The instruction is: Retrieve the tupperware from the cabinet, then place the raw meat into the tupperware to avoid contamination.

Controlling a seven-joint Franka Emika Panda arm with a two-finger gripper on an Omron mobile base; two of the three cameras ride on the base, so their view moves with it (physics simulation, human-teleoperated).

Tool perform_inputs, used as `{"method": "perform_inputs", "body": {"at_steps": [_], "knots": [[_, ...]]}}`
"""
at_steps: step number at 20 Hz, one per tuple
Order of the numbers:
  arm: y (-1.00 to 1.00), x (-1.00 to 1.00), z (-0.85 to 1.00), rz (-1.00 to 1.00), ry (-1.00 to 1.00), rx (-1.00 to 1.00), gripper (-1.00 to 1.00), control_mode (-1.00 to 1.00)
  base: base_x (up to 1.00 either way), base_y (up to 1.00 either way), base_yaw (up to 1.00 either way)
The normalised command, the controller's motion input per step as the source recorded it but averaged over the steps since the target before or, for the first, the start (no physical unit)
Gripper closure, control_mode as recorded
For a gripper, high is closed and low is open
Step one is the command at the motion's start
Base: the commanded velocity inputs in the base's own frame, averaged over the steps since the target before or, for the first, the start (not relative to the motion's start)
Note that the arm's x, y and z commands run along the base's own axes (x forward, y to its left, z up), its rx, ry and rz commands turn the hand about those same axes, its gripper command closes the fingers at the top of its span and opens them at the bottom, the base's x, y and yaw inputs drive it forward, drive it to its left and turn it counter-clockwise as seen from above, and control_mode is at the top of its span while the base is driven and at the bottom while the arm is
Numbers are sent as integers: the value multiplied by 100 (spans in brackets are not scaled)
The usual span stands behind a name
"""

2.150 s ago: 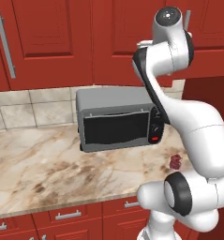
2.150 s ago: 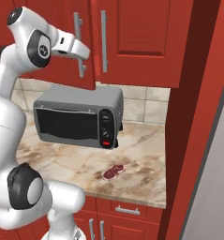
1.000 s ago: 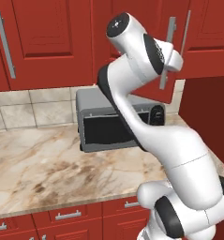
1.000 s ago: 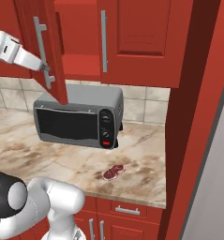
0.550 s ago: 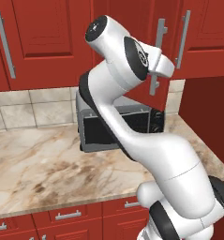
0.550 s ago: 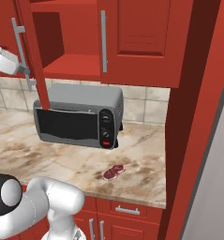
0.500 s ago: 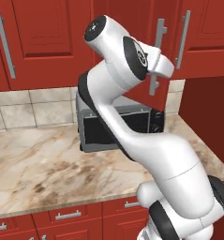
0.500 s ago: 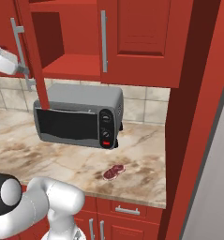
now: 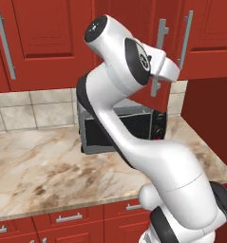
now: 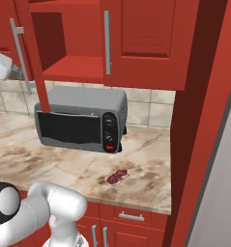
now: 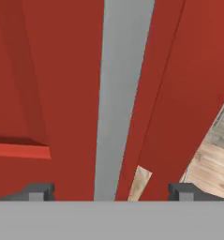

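1. Gripper (image 11: pixel 111 191): jaws wide apart, nothing clamped. The two tips stand well clear on either side of the silver door handle (image 11: pixel 120 93), which runs up between them w/o touching either. Read this as the let-go just after the door swing.

2. Cabinet door (image 10: pixel 32 58): swung out, seen edge-on in the right base view, its handle on the outer face. Cabinet (image 10: pixel 73 67) interior open to you: plain red shelf, front part bare as far as the right base view shows; back and upper part hidden.

3. Raw meat (image 10: pixel 117 177): on the counter (image 10: pixel 64 164), near the front edge, just in front and right of the toaster oven (image 10: pixel 80 120), apart from it. Untouched.

4. Tupperware: can't tell where it sits; presumably deeper or higher in the cabinet.

Step in hand: opening the cabinet, looks done. Retrieval not begun, so the task is early.

Next move, your call: back the hand off the handle, go round the door edge, reach into the opening and look for the container before closing on anything.
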Motion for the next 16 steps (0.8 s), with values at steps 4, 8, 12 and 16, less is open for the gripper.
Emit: {"method": "perform_inputs", "body": {"at_steps": [4,8,12,16], "knots": [[-7,-68,0,-2,-6,3,-100,-100,0,0,0],[-41,-67,0,0,-6,10,-100,-100,0,0,0],[-64,-65,0,0,-6,24,-100,-100,0,0,0],[-60,-49,0,3,-6,32,-100,-100,0,0,0]]}}
